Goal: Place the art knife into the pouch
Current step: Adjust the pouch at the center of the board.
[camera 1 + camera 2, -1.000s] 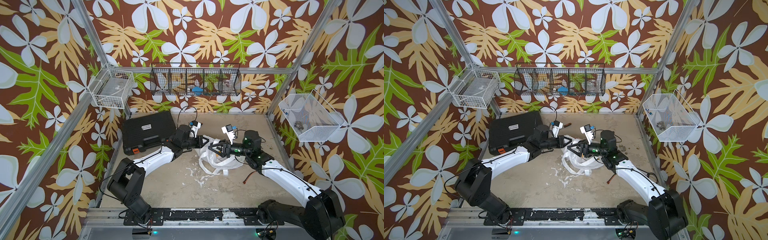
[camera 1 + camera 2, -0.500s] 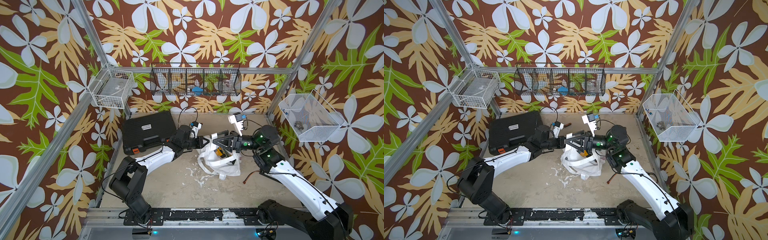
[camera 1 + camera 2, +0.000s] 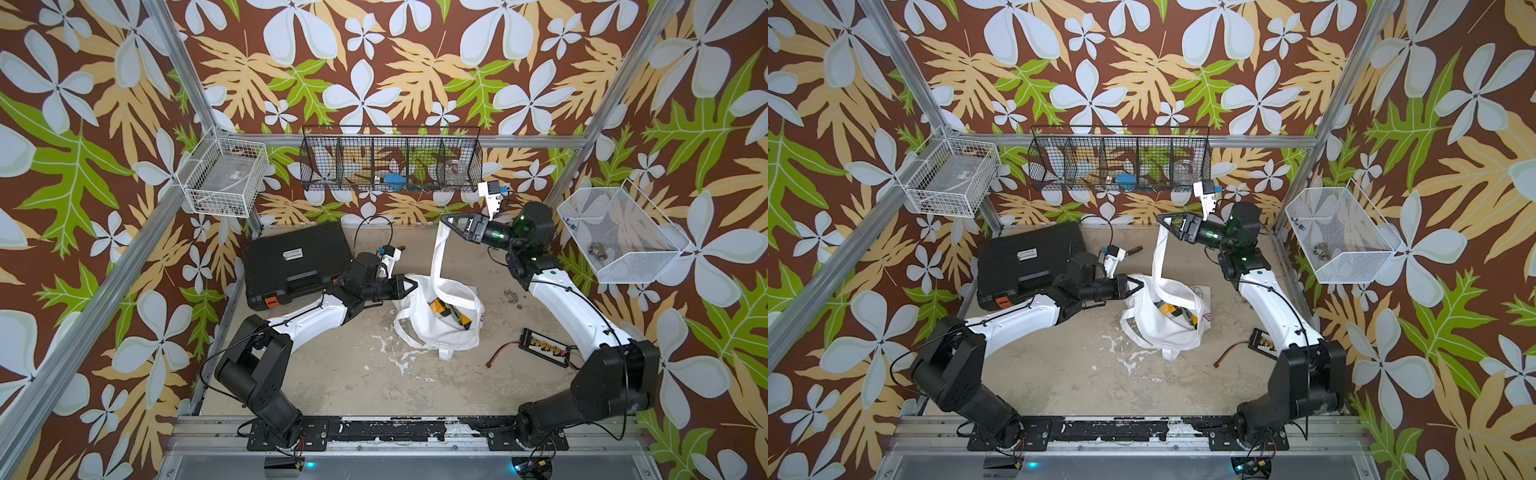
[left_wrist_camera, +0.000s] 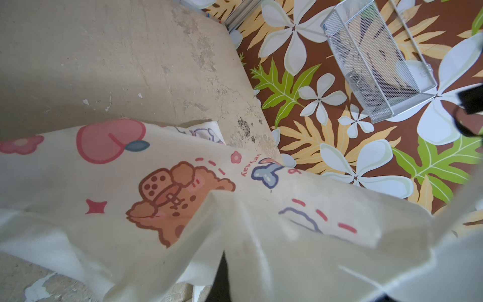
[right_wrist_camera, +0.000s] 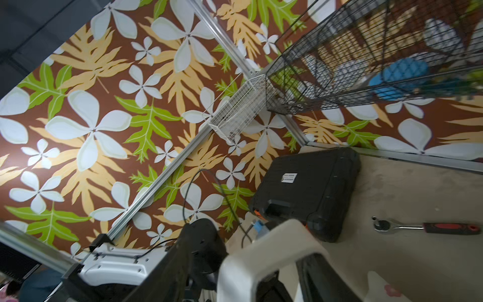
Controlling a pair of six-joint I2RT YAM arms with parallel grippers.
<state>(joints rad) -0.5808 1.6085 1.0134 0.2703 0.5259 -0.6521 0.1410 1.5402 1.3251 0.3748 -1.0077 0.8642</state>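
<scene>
Nearest, along the bottom of both top views: the mounting rail (image 3: 415,446). Next, lower right on the bench (image 3: 332,374): a black charging board (image 3: 542,345), well apart from the work. Centre: the pouch (image 3: 436,338), white printed cloth, slumped with its mouth upward. Inside the mouth lies a yellow-and-black item (image 3: 443,308), which I take for the art knife, so placement looks done or nearly so. At the pouch's left rim: left tool (image 3: 409,286), closed tight on a fold of the cloth, which fills the lower part of the left wrist view. Behind it, centre left: black tool case (image 3: 297,262), lid down, with a red-handled ratchet (image 5: 423,227) lying near it. Higher, upper centre: right tool (image 3: 448,219), jaws apart, with one strap (image 3: 436,257) looped over a finger (image 3: 459,215) and drawn taut upward, not pinched. Farthest: wire baskets (image 3: 390,164) on the back wall. Handling note, my judgement: bring the strap down slowly toward the pouch before slipping the finger out. Let the left pinch go last, so the soft bag cannot flop sideways and tip the knife out onto the bench.
</scene>
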